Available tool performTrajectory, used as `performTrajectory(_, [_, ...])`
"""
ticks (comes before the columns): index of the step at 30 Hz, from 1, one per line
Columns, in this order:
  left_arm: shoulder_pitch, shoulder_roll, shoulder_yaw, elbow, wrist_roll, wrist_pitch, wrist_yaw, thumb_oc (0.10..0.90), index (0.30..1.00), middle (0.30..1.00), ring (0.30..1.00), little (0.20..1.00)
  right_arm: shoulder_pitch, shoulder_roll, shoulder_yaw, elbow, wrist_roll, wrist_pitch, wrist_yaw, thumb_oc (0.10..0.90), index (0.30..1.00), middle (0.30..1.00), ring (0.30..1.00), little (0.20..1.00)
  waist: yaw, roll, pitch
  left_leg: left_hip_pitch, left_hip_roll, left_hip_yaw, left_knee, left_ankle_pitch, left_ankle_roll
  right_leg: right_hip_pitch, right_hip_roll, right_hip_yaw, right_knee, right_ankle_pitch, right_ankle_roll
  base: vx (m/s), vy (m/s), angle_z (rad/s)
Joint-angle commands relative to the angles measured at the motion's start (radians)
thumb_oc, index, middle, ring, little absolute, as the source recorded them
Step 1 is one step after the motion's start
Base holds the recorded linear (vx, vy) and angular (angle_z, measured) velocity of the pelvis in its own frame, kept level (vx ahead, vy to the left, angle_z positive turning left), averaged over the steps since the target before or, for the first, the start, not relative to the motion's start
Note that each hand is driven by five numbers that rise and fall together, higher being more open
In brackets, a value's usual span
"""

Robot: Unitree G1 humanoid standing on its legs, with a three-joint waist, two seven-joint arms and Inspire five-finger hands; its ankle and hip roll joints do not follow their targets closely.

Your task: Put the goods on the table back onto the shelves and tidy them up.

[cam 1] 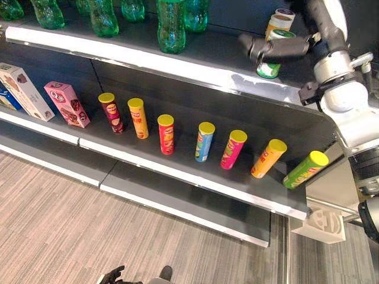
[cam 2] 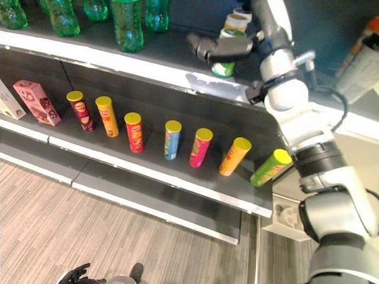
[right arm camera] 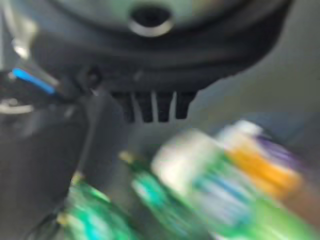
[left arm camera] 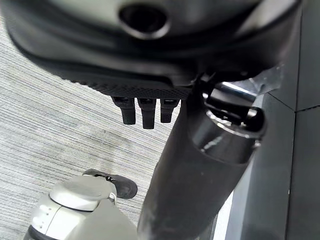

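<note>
My right hand (cam 1: pixel 272 47) reaches up to the top shelf (cam 1: pixel 177 62), its fingers stretched out level toward the left. It passes in front of a green-lidded can (cam 1: pixel 269 70) standing at the shelf's right end; an orange can (cam 1: pixel 278 23) and a purple-lidded can (cam 1: pixel 285 12) stand behind that. In the right wrist view the fingers (right arm camera: pixel 152 107) look straight and the cans (right arm camera: pixel 215 190) lie beyond them, blurred. My left hand (cam 1: pixel 112 276) hangs low over the floor, fingers (left arm camera: pixel 142 112) relaxed and holding nothing.
Several green bottles (cam 1: pixel 170 26) stand on the top shelf's left part. The middle shelf (cam 1: pixel 177 171) carries a row of upright chip cans (cam 1: pixel 166 134) and, at its left, a pink box (cam 1: pixel 66 103) and a white box (cam 1: pixel 23 89). A white block (cam 1: pixel 323 225) sits by the shelf's right foot.
</note>
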Motion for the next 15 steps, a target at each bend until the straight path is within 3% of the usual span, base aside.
performTrajectory(1, [-0.021,0.025,-0.02,0.007,0.034,-0.03,0.017,0.8,0.9,0.9,0.9,0.9,0.041,-0.113,-0.194,-0.157,0.079,-0.16,-0.114,0.8,0.9,0.9,0.9,0.9,0.003,-0.007,-0.063,0.033,0.051,0.097,0.003,-0.101,-0.029,0.03,-0.059,-0.006,0.012,0.0,0.072,0.03,0.001,-0.04])
performTrajectory(5, [-0.025,0.009,-0.01,0.033,0.058,-0.024,0.01,0.8,0.9,0.9,0.9,0.9,0.225,-0.072,-0.358,-0.319,0.123,-0.194,-0.092,0.8,0.9,0.9,0.9,0.9,-0.028,-0.007,-0.068,0.034,0.052,0.112,0.003,-0.101,-0.026,0.02,-0.063,0.005,0.01,0.003,0.071,0.0,0.0,-0.08])
performTrajectory(8, [-0.024,0.01,-0.007,0.028,0.063,-0.022,0.004,0.8,0.9,0.9,0.9,0.9,0.354,-0.028,-0.424,-0.399,0.17,-0.2,-0.041,0.8,0.9,0.9,0.9,0.9,-0.038,-0.01,-0.069,0.038,0.054,0.121,0.003,-0.103,-0.027,0.016,-0.062,0.015,0.01,0.003,0.071,-0.01,-0.018,-0.22])
performTrajectory(9, [-0.023,0.001,-0.002,0.02,0.071,-0.021,-0.007,0.8,0.9,0.9,0.9,0.9,0.455,0.035,-0.45,-0.464,0.247,-0.208,0.027,0.8,0.9,0.9,0.9,0.9,-0.061,-0.001,-0.064,0.043,0.058,0.132,0.003,-0.104,-0.028,0.011,-0.062,0.026,0.011,0.003,0.07,-0.01,-0.021,-0.32])
performTrajectory(11, [-0.023,0.012,0.001,0.015,0.084,-0.023,-0.015,0.8,0.9,0.9,0.9,0.9,0.563,0.086,-0.472,-0.512,0.322,-0.197,0.101,0.8,0.9,0.9,0.9,0.9,-0.074,-0.002,-0.061,0.049,0.061,0.146,0.003,-0.106,-0.028,0.006,-0.06,0.04,0.011,0.003,0.069,-0.03,-0.032,-0.31])
performTrajectory(12, [-0.032,0.021,0.011,0.002,0.093,-0.026,-0.026,0.8,0.9,0.9,0.9,0.9,0.65,0.115,-0.452,-0.556,0.401,-0.18,0.198,0.8,0.9,0.9,0.9,0.9,-0.092,0.001,-0.054,0.053,0.064,0.164,0.003,-0.105,-0.029,-0.003,-0.06,0.058,0.011,0.006,0.067,-0.04,-0.035,-0.38])
performTrajectory(15, [-0.032,0.043,0.027,-0.027,0.104,-0.035,-0.056,0.8,0.9,0.9,0.9,0.9,0.811,0.153,-0.438,-0.627,0.508,-0.125,0.351,0.8,0.9,0.9,0.9,0.9,-0.117,0.009,-0.049,0.062,0.069,0.189,0.003,-0.107,-0.032,-0.016,-0.06,0.083,0.009,0.01,0.067,-0.03,-0.028,-0.31])
